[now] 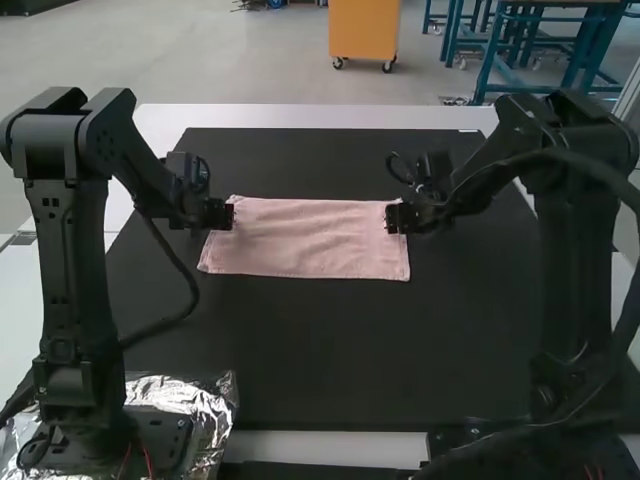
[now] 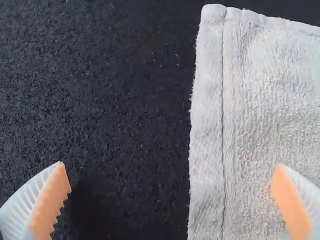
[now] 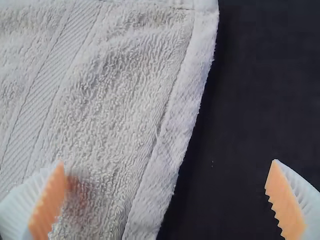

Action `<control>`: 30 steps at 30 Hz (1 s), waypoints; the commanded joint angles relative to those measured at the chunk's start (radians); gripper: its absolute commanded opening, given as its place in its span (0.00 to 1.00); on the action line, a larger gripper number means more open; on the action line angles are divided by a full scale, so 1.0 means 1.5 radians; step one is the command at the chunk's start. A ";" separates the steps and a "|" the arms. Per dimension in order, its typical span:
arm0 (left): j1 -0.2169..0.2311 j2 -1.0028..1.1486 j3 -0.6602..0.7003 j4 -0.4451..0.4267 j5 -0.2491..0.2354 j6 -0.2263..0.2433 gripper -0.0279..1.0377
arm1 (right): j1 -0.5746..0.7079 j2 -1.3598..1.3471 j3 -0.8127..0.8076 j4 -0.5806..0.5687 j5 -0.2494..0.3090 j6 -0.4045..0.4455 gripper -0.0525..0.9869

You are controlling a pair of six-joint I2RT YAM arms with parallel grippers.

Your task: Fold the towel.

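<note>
A pink towel (image 1: 310,238) lies flat in a wide rectangle on the black mat. My left gripper (image 1: 222,214) is at its left end and my right gripper (image 1: 395,218) at its right end. In the left wrist view the towel (image 2: 270,100) has a hemmed edge between the spread fingers of my left gripper (image 2: 171,200), one finger over cloth and one over mat. The right wrist view shows the towel (image 3: 115,90) with its hem between the parted fingers of my right gripper (image 3: 165,200). Both grippers are open, holding no cloth.
The black mat (image 1: 310,350) extends around the towel on a white table (image 1: 320,117). Crumpled foil (image 1: 215,400) lies by the left arm's base. Cables hang along both arms.
</note>
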State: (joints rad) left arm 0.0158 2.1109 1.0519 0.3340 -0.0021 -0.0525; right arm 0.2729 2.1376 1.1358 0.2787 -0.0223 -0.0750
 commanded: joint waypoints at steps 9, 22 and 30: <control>0.006 0.033 0.012 0.007 0.001 0.010 0.82 | 0.004 0.020 0.004 -0.010 -0.035 0.021 0.47; 0.008 0.010 0.006 0.050 0.094 0.011 0.05 | 0.000 -0.024 -0.019 0.025 -0.071 0.018 0.03; 0.011 -0.039 -0.002 0.006 0.135 0.007 0.05 | -0.001 -0.116 -0.043 0.011 -0.072 0.020 0.03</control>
State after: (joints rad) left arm 0.0200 2.1063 1.0515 0.3489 0.1474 -0.0456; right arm 0.2729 2.0468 1.0805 0.2897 -0.1169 -0.0517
